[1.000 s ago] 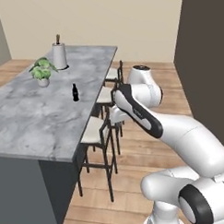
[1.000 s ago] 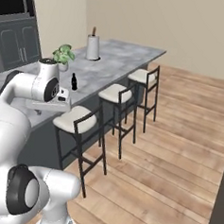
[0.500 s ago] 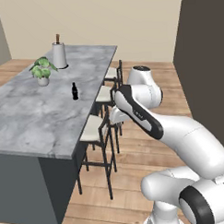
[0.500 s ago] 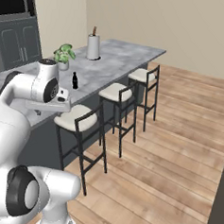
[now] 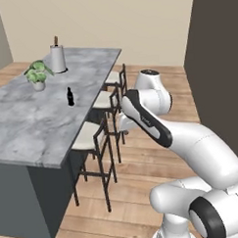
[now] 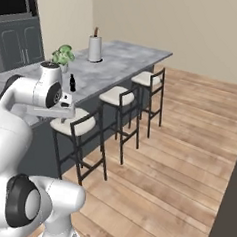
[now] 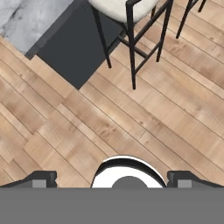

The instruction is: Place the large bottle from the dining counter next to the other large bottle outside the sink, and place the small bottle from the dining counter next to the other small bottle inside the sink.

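A small dark bottle [image 5: 69,96] stands upright on the dining counter [image 5: 38,124], alone on the marbled stone near the stool-side edge and well apart from the robot's hand. Behind it, toward the counter's far end, sit a potted green plant [image 5: 37,74] and, farther back, a pale grey cylindrical holder [image 5: 57,58] with a brown handle poking out of it. Three black stools with cream seats [image 6: 123,95] line the counter's open side over a wooden plank floor [image 6: 177,160]. The white arm reaches out level beside the nearest stool, its gripper [image 7: 112,178] facing down at the floorboards, the two dark fingertips [image 7: 42,178] spread as wide apart as they go, with nothing between them. From the hand, a corner of the counter's stone top and dark base lies at upper left, with the legs of a stool just beside it.
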Robot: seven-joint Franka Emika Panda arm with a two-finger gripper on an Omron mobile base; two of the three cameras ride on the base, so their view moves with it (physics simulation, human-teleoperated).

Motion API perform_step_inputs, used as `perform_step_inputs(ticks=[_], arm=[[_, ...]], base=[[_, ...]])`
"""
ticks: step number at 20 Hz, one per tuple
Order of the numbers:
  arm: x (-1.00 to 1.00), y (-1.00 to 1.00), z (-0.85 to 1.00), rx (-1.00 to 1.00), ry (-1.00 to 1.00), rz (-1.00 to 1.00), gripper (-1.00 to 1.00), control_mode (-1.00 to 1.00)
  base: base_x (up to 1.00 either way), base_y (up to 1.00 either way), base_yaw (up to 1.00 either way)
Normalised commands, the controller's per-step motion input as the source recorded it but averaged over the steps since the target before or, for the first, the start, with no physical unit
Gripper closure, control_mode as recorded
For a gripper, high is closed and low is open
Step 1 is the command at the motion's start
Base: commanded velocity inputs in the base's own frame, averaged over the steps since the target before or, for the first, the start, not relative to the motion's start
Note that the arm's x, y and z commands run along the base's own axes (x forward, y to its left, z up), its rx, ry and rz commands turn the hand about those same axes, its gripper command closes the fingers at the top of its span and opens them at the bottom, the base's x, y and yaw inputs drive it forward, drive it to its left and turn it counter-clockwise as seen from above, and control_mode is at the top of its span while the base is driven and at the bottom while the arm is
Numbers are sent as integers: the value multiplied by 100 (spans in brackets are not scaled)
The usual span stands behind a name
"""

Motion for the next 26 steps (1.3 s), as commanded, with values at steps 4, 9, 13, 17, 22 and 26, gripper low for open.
perform_step_inputs(ticks=[4, 9, 13, 17, 22, 26], arm=[[0, 0, 0, 0, 0, 0, -100, 100], [0, 0, 0, 0, 0, 0, -100, 100], [0, 0, 0, 0, 0, 0, -100, 100], [0, 0, 0, 0, 0, 0, -100, 100], [0, 0, 0, 0, 0, 0, -100, 100], [0, 0, 0, 0, 0, 0, -100, 100]], base=[[2, -78, 4], [38, -66, 9], [56, -43, 6], [50, -28, 3], [41, -30, 4], [38, -31, 4]])
